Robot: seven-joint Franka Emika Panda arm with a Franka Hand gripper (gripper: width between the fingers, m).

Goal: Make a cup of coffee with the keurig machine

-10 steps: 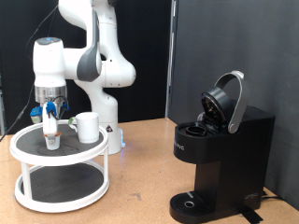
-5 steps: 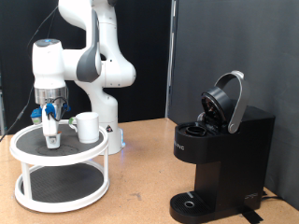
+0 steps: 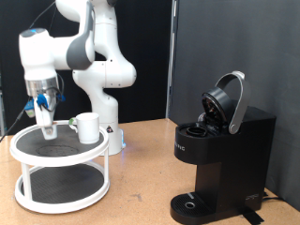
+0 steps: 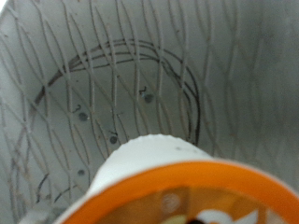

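Note:
The white mug (image 3: pixel 87 127) stands on the top tier of a white round two-tier stand (image 3: pixel 58 156) at the exterior view's left. My gripper (image 3: pixel 45 120) hangs over that tier, left of the mug, shut on a small white pod (image 3: pixel 47 129) held just above the dark mesh surface. In the wrist view the pod (image 4: pixel 173 177) fills the foreground, white with an orange-brown rim, over the grey mesh tier (image 4: pixel 103 84); my fingers do not show there. The black keurig machine (image 3: pixel 220 159) stands at the right with its domed lid (image 3: pixel 228 100) hinged open.
The arm's white base (image 3: pixel 111 131) stands right behind the stand. A wooden tabletop (image 3: pixel 141 183) lies between the stand and the machine. A dark panel (image 3: pixel 234 47) backs the machine.
My gripper has risen with the pod, lifting it off the tier. The arm's upper links swung left. Mug and machine have not moved.

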